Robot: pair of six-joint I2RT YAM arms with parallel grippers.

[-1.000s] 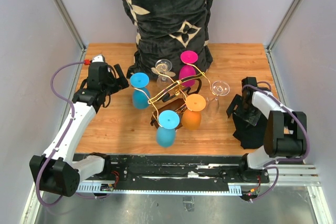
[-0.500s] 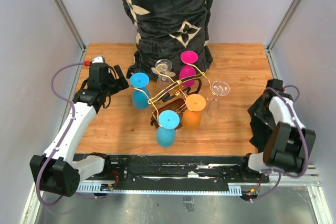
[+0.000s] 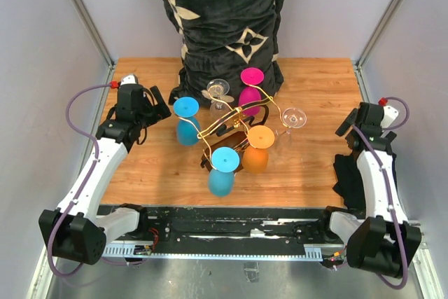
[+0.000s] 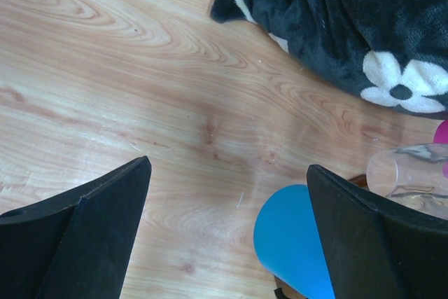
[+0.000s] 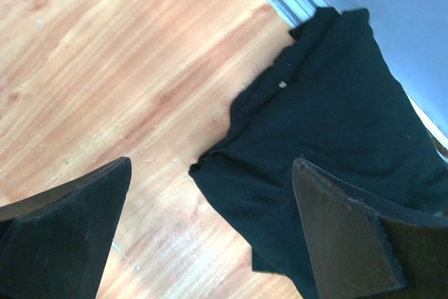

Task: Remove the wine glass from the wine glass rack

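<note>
here, clear wine glass (image 3: 293,118) by curly gold rack (image 3: 222,122)

1. The wine glass rack (image 3: 225,128) stands upright at the middle of the table: gold curly wire on a dark base.
2. Wine glasses hang from its arms, foot upward: left blue glass (image 3: 186,122), near blue glass (image 3: 222,173), pink glass (image 3: 250,89) far, orange glass (image 3: 258,150), far clear glass (image 3: 218,92), right clear glass (image 3: 292,118).

Wine glass rack (image 3: 231,131) holds glasses (image 3: 186,108); left tool (image 3: 164,103) near; right tool (image 3: 346,125) apart.
</note>
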